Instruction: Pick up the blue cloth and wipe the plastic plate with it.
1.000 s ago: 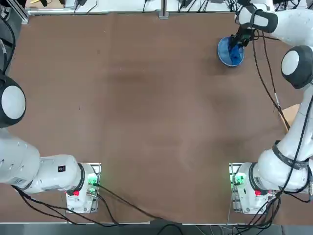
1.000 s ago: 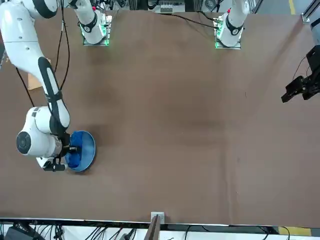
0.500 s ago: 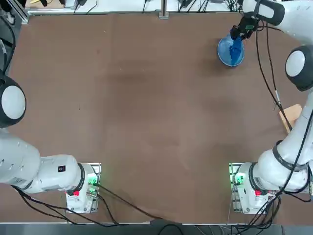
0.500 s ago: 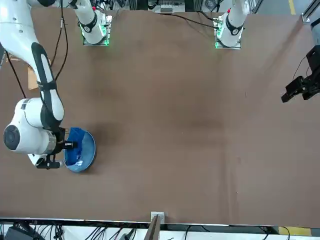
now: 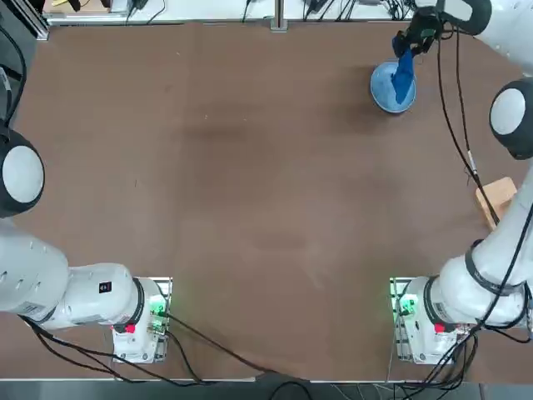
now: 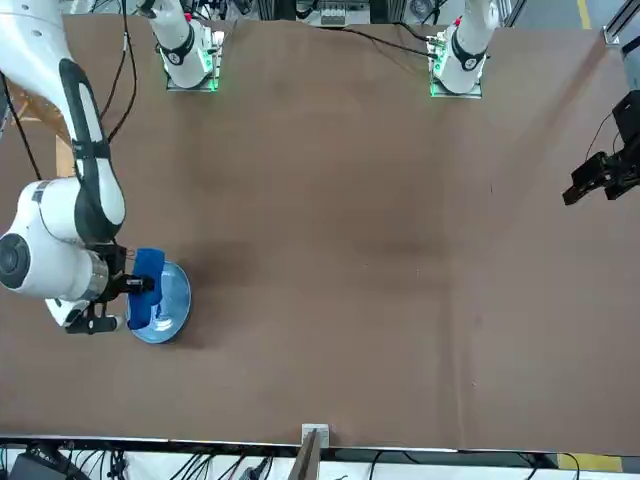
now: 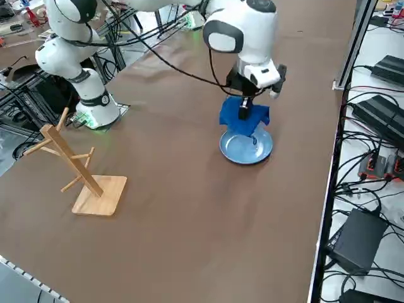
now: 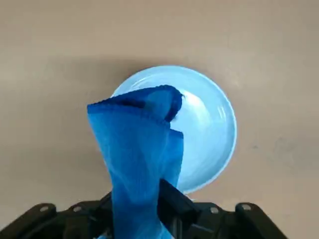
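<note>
Hanging from the clamped right gripper (image 7: 246, 108), the blue cloth (image 7: 243, 117) is dangling above the plastic plate (image 7: 246, 146) (table's one o'clock corner); lifting the fabric up and away is probably best

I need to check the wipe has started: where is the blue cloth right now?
The blue cloth hangs from the shut right end effector just above the plastic plate, near the table's far right corner in the top view.
</note>
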